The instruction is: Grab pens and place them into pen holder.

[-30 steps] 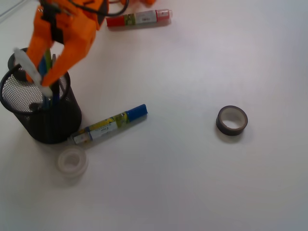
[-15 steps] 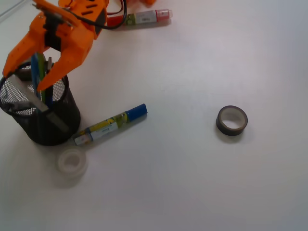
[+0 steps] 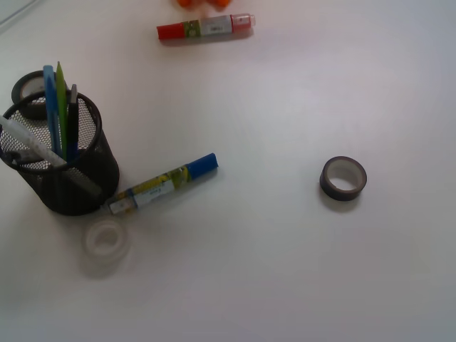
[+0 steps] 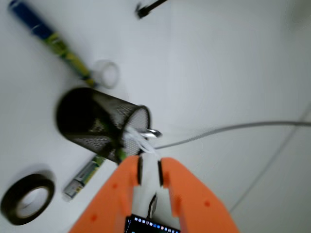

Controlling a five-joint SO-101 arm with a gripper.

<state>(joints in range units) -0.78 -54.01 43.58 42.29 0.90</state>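
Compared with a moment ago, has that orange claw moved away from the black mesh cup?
Yes. In the front view it was right over the pen holder; now only an orange scrap shows at the top edge, beyond the red marker.

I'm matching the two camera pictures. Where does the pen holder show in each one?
Front: the pen holder stands at the left edge, mid-height, pens sticking out of it.
Wrist: the pen holder lies left of centre, seen tilted, just above the orange tool.
Shared landmark: the clear tape roll beside the holder, below it in the front view, above it in the wrist view.
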